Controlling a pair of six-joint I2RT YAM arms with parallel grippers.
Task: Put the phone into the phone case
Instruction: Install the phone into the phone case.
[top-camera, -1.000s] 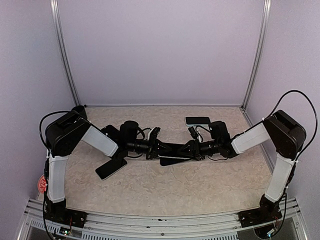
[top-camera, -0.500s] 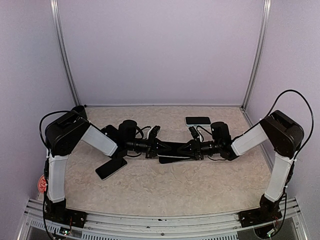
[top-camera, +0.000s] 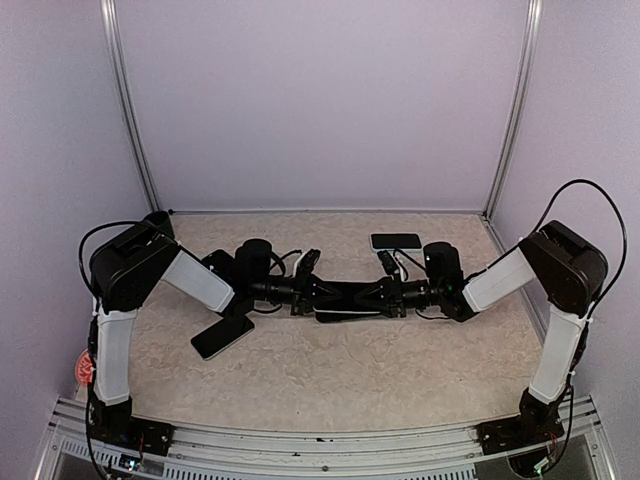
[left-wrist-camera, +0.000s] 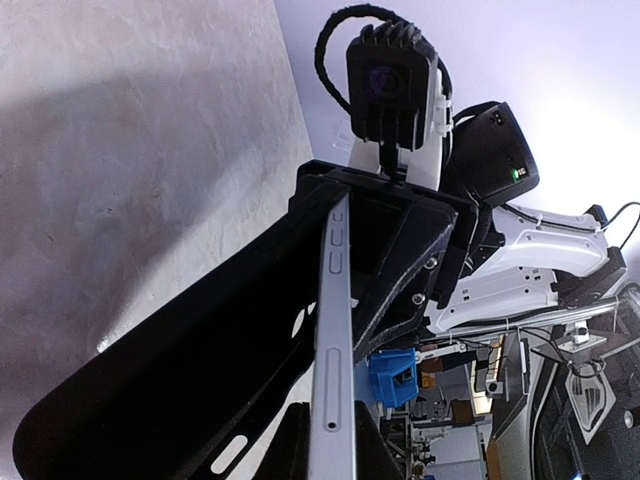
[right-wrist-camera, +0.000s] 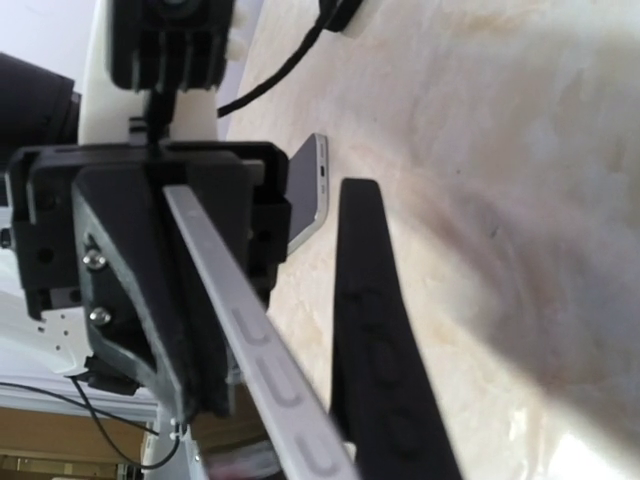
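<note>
A silver-edged phone (top-camera: 350, 298) hangs level between my two grippers above the middle of the table. My left gripper (top-camera: 318, 291) is shut on its left end. The left wrist view shows my fingers (left-wrist-camera: 385, 455) pinching the phone's faces, with its silver edge (left-wrist-camera: 332, 330) running away from me. The black phone case (left-wrist-camera: 180, 380) lies along the phone's table side, its far end at my right gripper (top-camera: 385, 295). In the right wrist view the case edge (right-wrist-camera: 380, 330) runs beside the phone edge (right-wrist-camera: 240, 330) with a narrow gap. My right fingers are hidden.
A second dark phone (top-camera: 222, 336) lies flat on the table at the left, also in the right wrist view (right-wrist-camera: 305, 190). A phone in a pale case (top-camera: 396, 241) lies near the back wall. Both arms span the table's middle.
The case hung slanted below the phone; it has come up and now lies nearly parallel against it. The right wrist has shifted slightly right. The left arm is still.
</note>
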